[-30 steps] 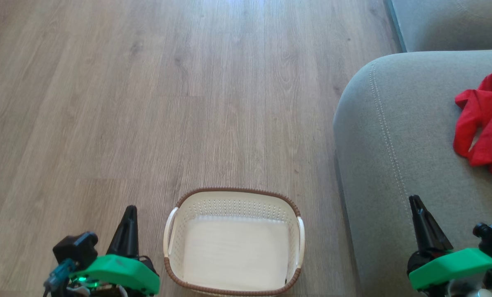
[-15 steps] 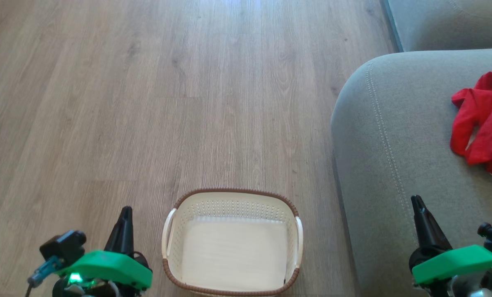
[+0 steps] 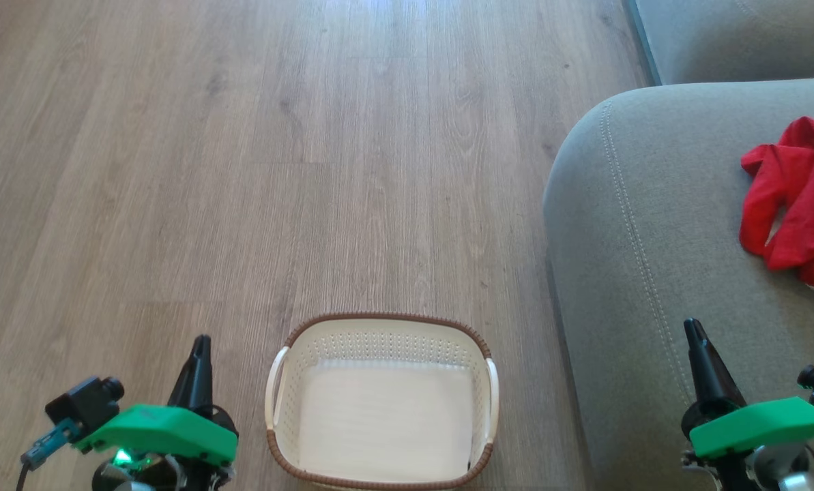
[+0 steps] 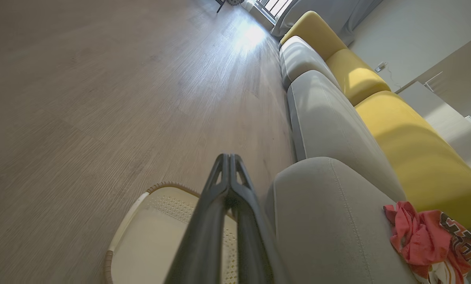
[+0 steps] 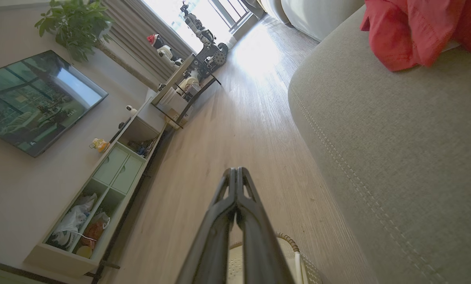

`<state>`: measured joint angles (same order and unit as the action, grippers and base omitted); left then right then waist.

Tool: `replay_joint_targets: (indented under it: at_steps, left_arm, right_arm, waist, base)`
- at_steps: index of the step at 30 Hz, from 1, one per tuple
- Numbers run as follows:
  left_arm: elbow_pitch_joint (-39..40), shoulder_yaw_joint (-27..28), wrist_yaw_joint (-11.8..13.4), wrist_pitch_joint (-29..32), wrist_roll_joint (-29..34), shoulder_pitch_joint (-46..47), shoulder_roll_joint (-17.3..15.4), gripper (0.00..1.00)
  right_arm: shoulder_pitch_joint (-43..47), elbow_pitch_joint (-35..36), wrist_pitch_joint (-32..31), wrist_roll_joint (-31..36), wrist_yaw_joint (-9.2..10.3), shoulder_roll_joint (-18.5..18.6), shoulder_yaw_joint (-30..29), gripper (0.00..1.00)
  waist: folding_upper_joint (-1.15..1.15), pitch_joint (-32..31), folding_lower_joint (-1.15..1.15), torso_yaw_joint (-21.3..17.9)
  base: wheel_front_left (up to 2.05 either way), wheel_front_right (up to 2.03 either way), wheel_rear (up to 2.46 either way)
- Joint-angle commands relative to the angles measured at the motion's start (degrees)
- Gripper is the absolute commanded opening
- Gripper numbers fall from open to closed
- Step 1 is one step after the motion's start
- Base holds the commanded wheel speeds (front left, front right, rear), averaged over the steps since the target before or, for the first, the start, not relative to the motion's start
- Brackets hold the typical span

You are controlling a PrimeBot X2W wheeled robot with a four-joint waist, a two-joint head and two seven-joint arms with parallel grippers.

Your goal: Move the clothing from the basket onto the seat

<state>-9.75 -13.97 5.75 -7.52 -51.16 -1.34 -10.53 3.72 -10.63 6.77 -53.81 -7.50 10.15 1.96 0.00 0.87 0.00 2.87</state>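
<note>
Dark left fingers [image 3: 197, 368] hang pinched together, empty, beside the bare-bottomed basket [image 3: 386, 318]; right fingers [image 3: 707, 372] likewise, over the seat's [image 3: 638, 239] near edge; red clothing [image 3: 789, 204] lies heaped further along the seat, so the job looks unfinished.

The floor [image 3: 243, 170] is open on the far side and the left side of the basket [image 3: 386, 318], free for passing. The basket is open at the top and its bottom is bare. Just beside its right side rises the seat [image 3: 652, 259], higher than the basket rim. The seat's rounded corner is bare; the clothing [image 3: 806, 184] lies well apart from it
</note>
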Motion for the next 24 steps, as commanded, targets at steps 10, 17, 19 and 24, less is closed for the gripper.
replay_joint_targets:
  at_steps: [10,17,19,24]
  left_arm:
    - [0.7,3.9,-2.2,1.8,-6.1,3.7,0.6,0.0]
    - [0.2,5.4,-3.3,3.0,-9.9,4.1,1.2,0.0]
    - [0.1,5.9,-3.7,3.3,-11.0,4.2,1.4,0.0]
    - [-0.4,7.2,-4.7,4.2,-14.2,4.5,1.9,0.0]
  right_arm:
    - [-4.0,0.9,-1.6,-5.7,0.0,-0.6,-1.2,0.0]
    - [-4.6,0.5,-2.7,-9.2,0.01,-1.2,-1.8,0.0]
    - [-4.8,0.4,-3.1,-10.2,0.01,-1.4,-2.0,0.0]
    - [-5.3,0.0,-4.0,-13.3,0.01,-1.9,-2.5,0.0]
  waist:
    - [0.0,-0.1,0.0,-0.4]
    - [0.0,-0.2,0.0,-0.6]
    - [0.0,-0.2,0.0,-0.7]
    - [0.0,-0.2,0.0,-0.9]
  base:
    - [0.0,0.0,0.0]
    - [0.0,0.0,0.0]
    - [0.0,0.0,0.0]
    - [0.0,0.0,0.0]
